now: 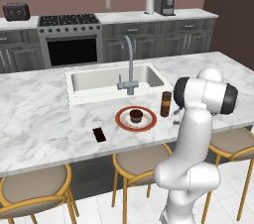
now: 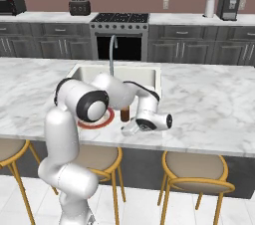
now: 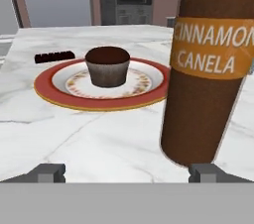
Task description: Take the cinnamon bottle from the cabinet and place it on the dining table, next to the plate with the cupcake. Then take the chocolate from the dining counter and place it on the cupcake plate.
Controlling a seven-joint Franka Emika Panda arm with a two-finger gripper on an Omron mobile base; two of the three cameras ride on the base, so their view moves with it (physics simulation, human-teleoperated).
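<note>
Well, the cinnamon bottle point(image 3: 206, 77) stands upright on the marble bench point(image 1: 39, 119), at right of the hand view, just beside the red-rimmed plate point(image 3: 49, 91) that carries the cupcake point(image 3: 107, 66). Low at centre of the hand view the gripper point(image 3: 129, 172) is spread wide, holding nothing, its tips on either side of the bottle's base. Beyond the plate, upper left, lies the dark chocolate point(image 3: 54, 57).

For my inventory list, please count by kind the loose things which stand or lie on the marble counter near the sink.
Cinnamon bottle: 1
Plate: 1
Cupcake: 1
Chocolate bar: 1
Total: 4
</note>
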